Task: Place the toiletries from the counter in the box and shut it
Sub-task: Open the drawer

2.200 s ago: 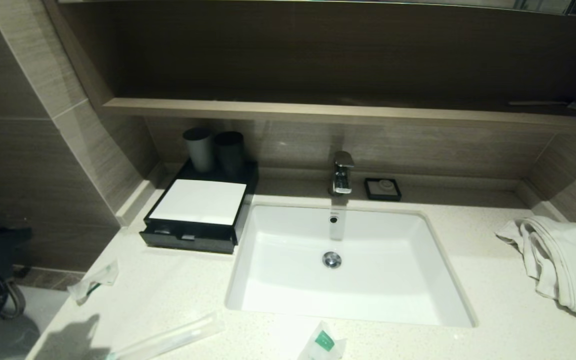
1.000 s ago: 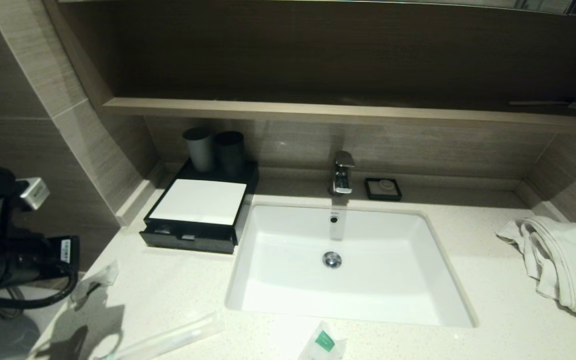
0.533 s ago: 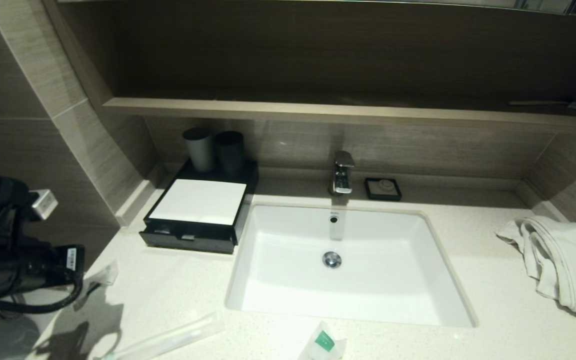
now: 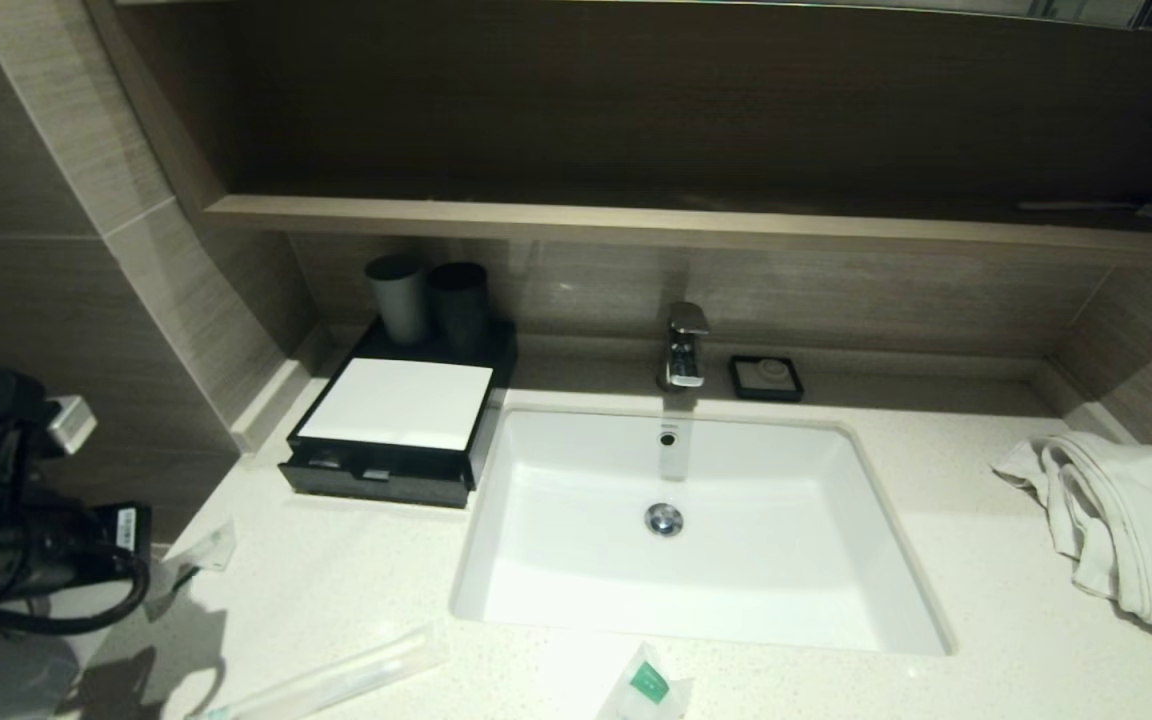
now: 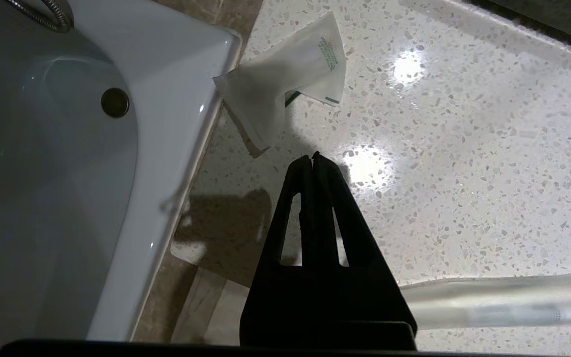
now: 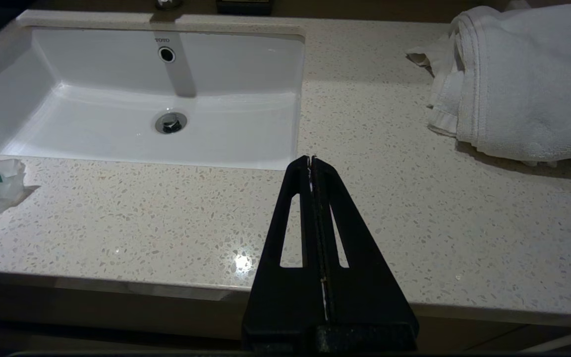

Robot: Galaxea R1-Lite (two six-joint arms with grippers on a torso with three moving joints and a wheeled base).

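The black box [image 4: 391,440] with a white top panel stands left of the sink, its drawer front pulled out a little. The toiletries lie on the speckled counter [image 4: 336,570]: a short sachet [image 4: 198,558] near the left edge, a long toothbrush pack [image 4: 331,680] at the front, and a green-marked packet [image 4: 646,685] before the sink. My left gripper [image 5: 313,157] is shut and empty, hovering above the counter's left edge, short of the sachet [image 5: 285,94], with the toothbrush pack [image 5: 498,302] beside it. My right gripper [image 6: 311,159], also shut and empty, hangs at the counter's front edge.
The white sink [image 4: 696,530] fills the middle, with a tap [image 4: 684,345] and a small black soap dish [image 4: 766,378] behind it. Two dark cups [image 4: 431,298] stand on the back of the box. A white towel [image 4: 1126,520] lies at the right. A white fixture [image 5: 57,173] sits below the counter's left end.
My left arm came further into view at the left edge, reached toward the sachet, and has since drifted slightly back to the left and lower. Nothing on the counter has moved.
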